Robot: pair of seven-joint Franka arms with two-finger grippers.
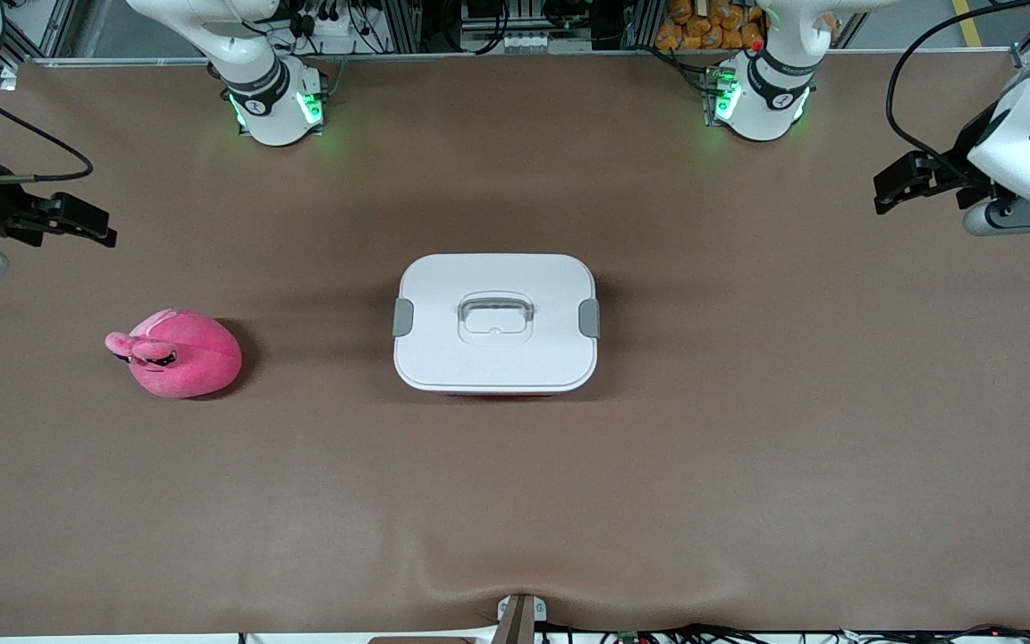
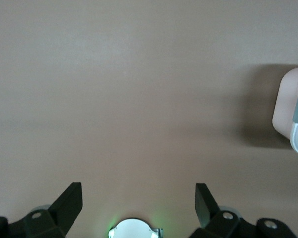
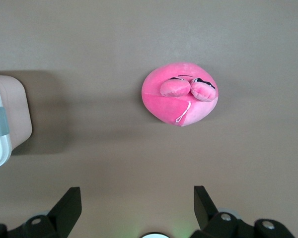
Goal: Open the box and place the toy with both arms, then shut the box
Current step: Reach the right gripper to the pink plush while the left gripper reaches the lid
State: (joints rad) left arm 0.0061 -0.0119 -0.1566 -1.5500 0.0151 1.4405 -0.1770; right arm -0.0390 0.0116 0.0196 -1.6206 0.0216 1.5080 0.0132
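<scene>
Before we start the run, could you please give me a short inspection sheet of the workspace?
Surface: brown table cover, a ripple at the edge nearest the front camera.
Box: at mid-table, white lid on, both grey clips against its sides.
Toy: pink plush on the table toward the right arm's end, apart from the box.
Clutter: nothing seen on the table.
Left gripper: open, empty, waiting above the left arm's end of the table.
Right gripper: open, empty, waiting above the right arm's end.
Cables: black cable looping at the right arm.
Surroundings: metal frame and wiring by the arm bases.
</scene>
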